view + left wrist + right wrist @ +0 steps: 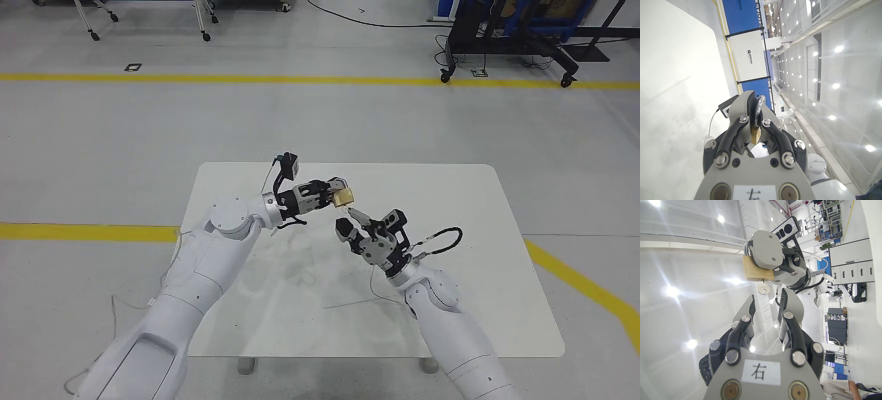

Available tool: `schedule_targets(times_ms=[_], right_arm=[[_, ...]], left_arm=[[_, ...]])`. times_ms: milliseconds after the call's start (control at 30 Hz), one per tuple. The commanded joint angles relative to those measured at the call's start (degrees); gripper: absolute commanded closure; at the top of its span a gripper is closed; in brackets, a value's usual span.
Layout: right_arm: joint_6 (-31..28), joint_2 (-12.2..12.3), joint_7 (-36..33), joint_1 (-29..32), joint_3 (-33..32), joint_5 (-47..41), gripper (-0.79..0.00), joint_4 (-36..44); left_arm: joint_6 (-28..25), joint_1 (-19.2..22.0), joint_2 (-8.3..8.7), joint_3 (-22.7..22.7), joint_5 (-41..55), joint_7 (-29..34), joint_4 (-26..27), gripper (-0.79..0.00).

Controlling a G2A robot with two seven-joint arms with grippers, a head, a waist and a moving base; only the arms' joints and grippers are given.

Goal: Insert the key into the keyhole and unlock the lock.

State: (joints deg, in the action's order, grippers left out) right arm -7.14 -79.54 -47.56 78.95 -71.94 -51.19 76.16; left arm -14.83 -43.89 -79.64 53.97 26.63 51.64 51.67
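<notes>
A brass padlock (757,271) with a silver shackle (759,108) hangs above the white table (470,200), clamped in my left gripper (755,106). From above, the padlock (342,194) sits at the tip of the left gripper (330,192). A silver key (762,288) sticks out of the keyhole in the padlock's bottom face, its round head free. My right gripper (766,303) stands open a short way from the key head, touching nothing; in the top view the right gripper (350,222) is just below the padlock.
The table's far rounded corner (712,31) and its bare top lie under both arms. Yellow floor tape (300,78) runs beyond the table, and a black cart (510,45) stands far behind.
</notes>
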Motion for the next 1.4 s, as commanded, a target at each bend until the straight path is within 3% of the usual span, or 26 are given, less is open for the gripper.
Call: schedule_targets(times_ms=[0, 67, 133, 467, 700, 900, 1133, 1167, 1200, 1233, 1267, 1367], right_arm=[[0.1, 0.0, 0.7, -0.2, 0.2, 0.1, -0.274, 0.0], [0.0, -0.1, 1.7, -0.3, 0.3, 0.1, -0.200, 0.0], [-0.2, -0.1, 2.2, -0.3, 0.4, -0.2, 0.000, 0.1], [1.7, 0.0, 0.7, 0.2, -0.5, -5.2, 0.000, 0.3], [9.9, 0.2, -4.9, -0.4, -2.0, -13.1, 0.000, -1.7], [18.0, 0.7, -9.7, -1.6, -3.5, -17.9, 0.000, -4.3], [19.4, 1.0, -10.6, -2.1, -3.9, -17.8, 0.000, -5.4], [19.9, 1.1, -10.2, -2.2, -3.9, -17.4, -0.114, -5.5], [20.3, 1.2, -9.7, -2.4, -3.9, -16.8, -0.339, -5.5], [20.6, 1.2, -9.4, -2.5, -3.8, -16.2, -0.613, -5.5], [20.9, 1.3, -9.2, -2.6, -3.8, -15.7, -0.785, -5.6], [20.8, 1.5, -8.7, -2.6, -4.0, -14.8, -0.785, -5.4]], left_arm=[[0.0, 0.0, -0.01, 0.0, -0.2, 0.1, 0.1, 0.000], [0.0, -0.1, -0.03, 0.1, -0.3, 0.2, 0.2, 0.000], [0.1, -0.2, -0.04, 0.1, -0.5, 0.3, 0.3, 0.000], [-1.4, -0.6, 0.11, 0.4, -2.7, 1.2, 1.7, 0.000], [-6.6, -1.6, 0.54, 1.0, -7.3, -1.1, 4.2, 0.000], [-8.0, -2.7, 0.91, 1.4, -11.0, -3.2, 6.2, 0.000], [-8.6, -3.5, 1.26, 2.4, -12.3, -4.3, 7.8, 0.000], [-8.7, -3.6, 1.31, 2.5, -12.7, -4.4, 8.0, 0.000], [-8.6, -3.6, 1.37, 2.6, -13.2, -4.6, 8.1, 0.000], [-8.5, -3.6, 1.42, 2.7, -13.7, -4.8, 8.3, 0.000], [-8.4, -3.6, 1.49, 2.7, -14.5, -5.1, 8.4, 0.000], [-7.5, -3.5, 1.67, 2.9, -16.4, -5.7, 8.9, 0.000]])
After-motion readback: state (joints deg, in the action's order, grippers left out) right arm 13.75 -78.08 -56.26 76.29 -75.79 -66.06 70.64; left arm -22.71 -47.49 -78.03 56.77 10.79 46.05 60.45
